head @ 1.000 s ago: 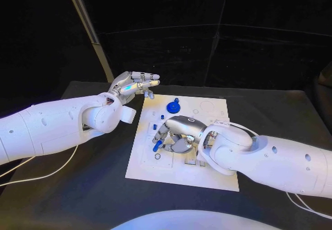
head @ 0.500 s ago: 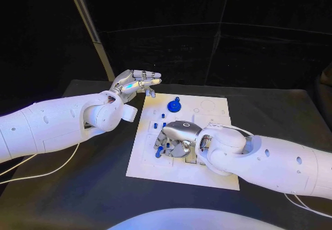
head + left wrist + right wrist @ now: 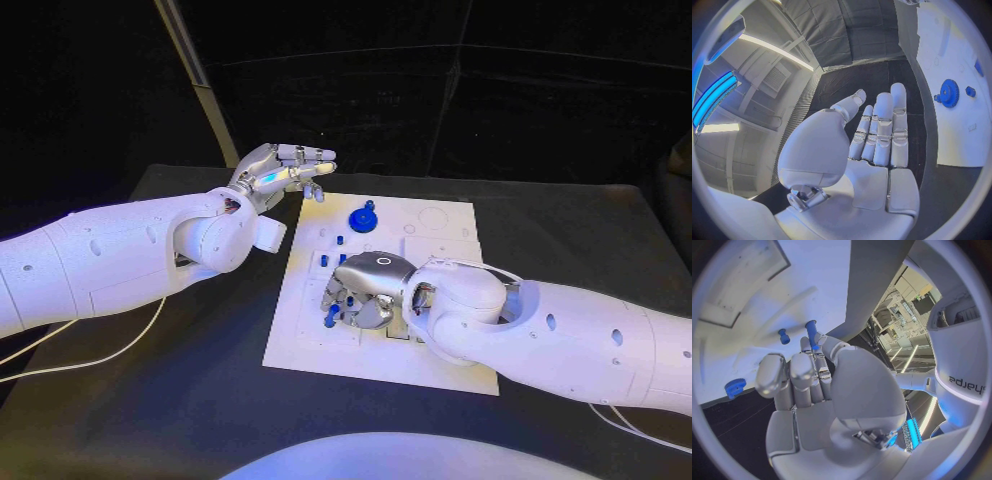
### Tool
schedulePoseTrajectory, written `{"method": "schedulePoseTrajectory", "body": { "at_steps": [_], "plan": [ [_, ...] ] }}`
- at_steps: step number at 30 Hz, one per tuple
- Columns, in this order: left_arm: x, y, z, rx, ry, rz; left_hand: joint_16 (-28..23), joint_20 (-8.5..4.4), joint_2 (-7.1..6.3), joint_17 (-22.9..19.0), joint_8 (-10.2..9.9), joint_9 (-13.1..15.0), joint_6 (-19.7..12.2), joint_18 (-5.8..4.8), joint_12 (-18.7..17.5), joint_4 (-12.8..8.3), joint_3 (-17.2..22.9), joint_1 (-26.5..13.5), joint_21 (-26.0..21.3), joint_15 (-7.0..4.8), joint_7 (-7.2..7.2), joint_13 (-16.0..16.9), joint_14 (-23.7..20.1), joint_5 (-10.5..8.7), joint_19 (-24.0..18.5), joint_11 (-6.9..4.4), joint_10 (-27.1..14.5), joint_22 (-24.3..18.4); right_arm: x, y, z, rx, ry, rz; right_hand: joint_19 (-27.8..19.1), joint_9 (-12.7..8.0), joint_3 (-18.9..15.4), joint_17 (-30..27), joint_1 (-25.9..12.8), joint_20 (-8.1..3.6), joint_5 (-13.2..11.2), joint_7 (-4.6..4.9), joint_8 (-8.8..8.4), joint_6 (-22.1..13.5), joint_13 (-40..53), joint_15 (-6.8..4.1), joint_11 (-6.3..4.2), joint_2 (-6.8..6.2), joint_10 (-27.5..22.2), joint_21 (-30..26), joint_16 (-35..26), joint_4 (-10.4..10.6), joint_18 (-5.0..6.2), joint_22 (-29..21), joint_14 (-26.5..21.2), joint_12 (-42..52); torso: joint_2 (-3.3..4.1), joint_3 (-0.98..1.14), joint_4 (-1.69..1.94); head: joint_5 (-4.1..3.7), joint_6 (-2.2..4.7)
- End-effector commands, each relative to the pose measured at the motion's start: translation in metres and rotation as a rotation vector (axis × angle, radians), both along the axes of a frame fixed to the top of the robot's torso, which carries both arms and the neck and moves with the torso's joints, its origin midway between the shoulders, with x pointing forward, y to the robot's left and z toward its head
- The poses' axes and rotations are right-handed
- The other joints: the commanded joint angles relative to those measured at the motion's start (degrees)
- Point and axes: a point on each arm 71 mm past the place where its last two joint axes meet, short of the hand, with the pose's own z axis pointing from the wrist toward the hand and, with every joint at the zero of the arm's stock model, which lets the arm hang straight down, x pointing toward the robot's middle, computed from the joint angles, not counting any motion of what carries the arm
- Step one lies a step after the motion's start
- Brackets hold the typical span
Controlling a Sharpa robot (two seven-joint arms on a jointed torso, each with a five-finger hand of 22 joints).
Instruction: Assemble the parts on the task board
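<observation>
The white task board [image 3: 437, 222] lies in the middle of the black table. A blue gear [image 3: 364, 219] stands near its far edge, with small blue pegs [image 3: 325, 261] closer in. My right hand [image 3: 369, 290] is low over the board's left-middle, fingers curled down, and pinches a long blue peg [image 3: 333, 315] at its fingertips. The right wrist view shows that peg [image 3: 811, 333] sticking out past the fingers, a short peg [image 3: 784, 336] on the board [image 3: 748, 300] and the gear [image 3: 734, 387]. My left hand [image 3: 289, 170] is raised off the board's far left corner, fingers straight, empty.
A metal pole [image 3: 199, 85] rises behind the table's far left. Recesses and small slots mark the board under and around my right hand. In the left wrist view the gear [image 3: 949, 93] and a small peg [image 3: 970, 91] lie on the board [image 3: 954, 130] beyond the left fingers.
My right hand has sunk and drawn a little nearer across the board, carrying the blue peg with it. The left hand has hardly moved.
</observation>
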Motion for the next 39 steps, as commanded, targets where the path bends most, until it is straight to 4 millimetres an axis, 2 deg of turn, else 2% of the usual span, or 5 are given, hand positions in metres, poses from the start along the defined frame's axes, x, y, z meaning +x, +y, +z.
{"method": "schedulePoseTrajectory", "body": {
  "at_steps": [1,15,25,33,39],
  "plan": [
    [0.000,-0.001,0.002,-0.010,-0.006,-0.011,-0.23,0.04,0.72,-0.05,-0.25,-0.06,-0.37,0.33,0.20,-0.02,-0.24,0.04,-0.20,-0.02,0.16,-0.09,-0.28,-0.23,-0.43,0.15,-0.41,-0.06,-0.002,0.003,0.000,-0.033,-0.032,0.009,-0.04,0.06,0.16,-0.06,-0.41,0.41,0.16,0.41,-0.16,0.17,0.09,0.31,-0.17,0.01,0.41,0.25,0.27,0.24,-0.47,0.00,0.85,-0.38,-0.02,-0.02,0.02,-0.01,-0.01],
    [0.000,-0.001,0.001,-0.010,-0.004,-0.012,-0.23,0.04,0.72,-0.05,-0.25,-0.06,-0.37,0.33,0.20,-0.02,-0.24,0.04,-0.20,-0.02,0.16,-0.09,-0.28,-0.23,-0.43,0.15,-0.41,-0.06,-0.009,0.013,-0.003,-0.085,-0.069,0.043,-1.00,-0.18,-1.07,-1.48,-2.28,0.65,0.44,0.72,-0.85,-0.92,-0.11,0.65,0.32,-2.22,-1.24,-0.46,-0.66,0.18,-0.24,-1.18,0.28,-1.94,-0.02,-0.03,0.04,-0.06,-0.02],
    [0.000,-0.001,0.001,-0.010,-0.003,-0.011,-0.23,0.04,0.72,-0.05,-0.25,-0.06,-0.37,0.33,0.20,-0.02,-0.24,0.04,-0.20,-0.02,0.16,-0.09,-0.28,-0.23,-0.43,0.15,-0.41,-0.06,-0.009,0.014,0.001,-0.015,-0.097,0.037,-8.73,-0.34,-8.25,-15.09,-6.01,2.10,3.33,1.36,-0.80,-7.29,0.03,1.73,2.01,-5.52,-10.69,-9.29,-12.05,1.66,2.16,-14.35,-3.79,-4.35,-0.05,0.00,-0.03,-0.08,0.00],
    [0.000,-0.001,0.001,-0.009,-0.002,-0.012,-0.21,0.06,0.74,-0.11,-0.27,-0.06,-0.42,0.33,0.30,-0.01,-0.39,0.05,-0.27,0.00,0.19,-0.08,-0.31,-0.23,-0.41,0.16,-0.52,-0.12,-0.008,-0.005,0.012,0.138,-0.118,-0.016,-9.23,-0.21,-19.10,-19.57,-3.96,1.89,4.38,1.24,-0.84,-10.13,0.17,1.87,1.76,-3.61,-13.33,-12.64,-15.82,4.00,2.74,-18.24,-3.87,-0.92,-0.02,0.05,0.02,-0.39,0.24],
    [0.000,0.002,0.001,-0.007,-0.001,-0.006,-0.21,0.06,0.74,-0.11,-0.27,-0.06,-0.42,0.33,0.30,-0.01,-0.39,0.05,-0.27,0.00,0.19,-0.08,-0.31,-0.23,-0.41,0.16,-0.52,-0.12,-0.006,-0.047,0.017,0.218,-0.054,-0.119,-7.96,-0.07,-21.00,-18.94,-2.93,1.65,4.86,1.44,-0.57,-9.36,0.37,1.61,1.49,-2.44,-11.12,-12.03,-15.18,4.62,2.49,-17.20,-2.90,1.78,-0.24,-0.03,-0.23,-1.02,0.61]
  ]
}}
